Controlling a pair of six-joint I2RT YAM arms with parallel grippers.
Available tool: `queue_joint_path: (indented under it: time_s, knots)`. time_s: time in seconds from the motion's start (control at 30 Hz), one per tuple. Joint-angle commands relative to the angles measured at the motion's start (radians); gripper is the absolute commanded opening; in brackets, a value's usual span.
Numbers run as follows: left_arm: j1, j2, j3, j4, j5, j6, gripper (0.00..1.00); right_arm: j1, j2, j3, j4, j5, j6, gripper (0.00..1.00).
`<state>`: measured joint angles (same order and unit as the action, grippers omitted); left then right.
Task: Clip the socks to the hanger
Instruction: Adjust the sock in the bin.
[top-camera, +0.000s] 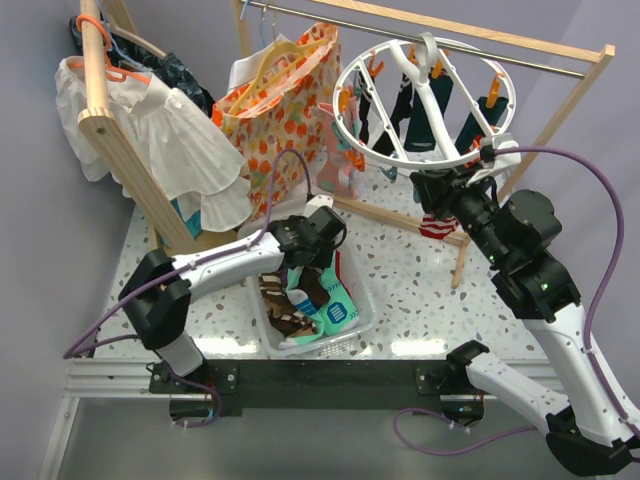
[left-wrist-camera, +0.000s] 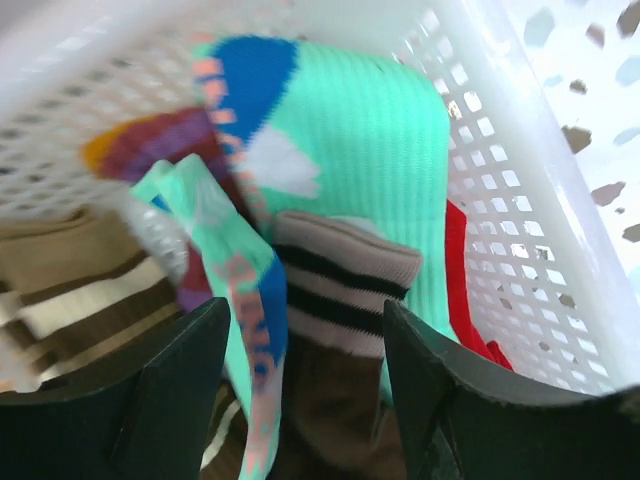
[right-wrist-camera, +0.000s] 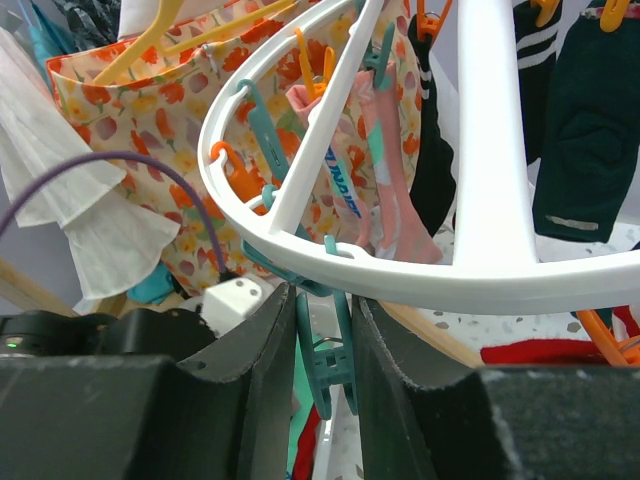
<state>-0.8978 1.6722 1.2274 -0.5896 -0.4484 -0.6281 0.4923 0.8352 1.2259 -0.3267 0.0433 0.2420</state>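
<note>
Top external: overhead, covering both. Left wrist: close, down into white perforated basket (left-wrist-camera: 520, 200). Right wrist: close, up at round white drying ring (right-wrist-camera: 560, 285).

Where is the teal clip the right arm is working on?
Right wrist view, low centre: the teal clip hangs under the hanger's white rim, between the fingers of the right pincer.

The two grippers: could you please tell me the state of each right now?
Left gripper: open, with a brown striped sock between its fingers, not yet gripped.
Right gripper: closed on a teal clip of the hanger.
</note>
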Motion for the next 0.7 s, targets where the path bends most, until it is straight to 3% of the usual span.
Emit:
queue_joint_path:
  time_s: [0.0, 0.27, 0.47, 0.67]
  knots:
    - [0.026, -0.118, 0.017, -0.117, -0.134, -0.019, 0.68, 0.002, 0.001, -0.003, -0.018, 0.0, -0.013, 0.0]
    - [0.152, -0.092, -0.057, -0.158, -0.115, 0.019, 0.6, 0.003, 0.001, -0.002, -0.015, -0.002, -0.013, 0.0]
    - [0.171, 0.007, -0.052, -0.164, -0.148, 0.031, 0.52, 0.002, -0.001, -0.006, -0.017, -0.003, -0.01, 0.0]
    - [0.171, 0.104, -0.062, -0.19, -0.214, 0.018, 0.51, 0.003, -0.004, -0.011, -0.017, 0.001, -0.012, 0.0]
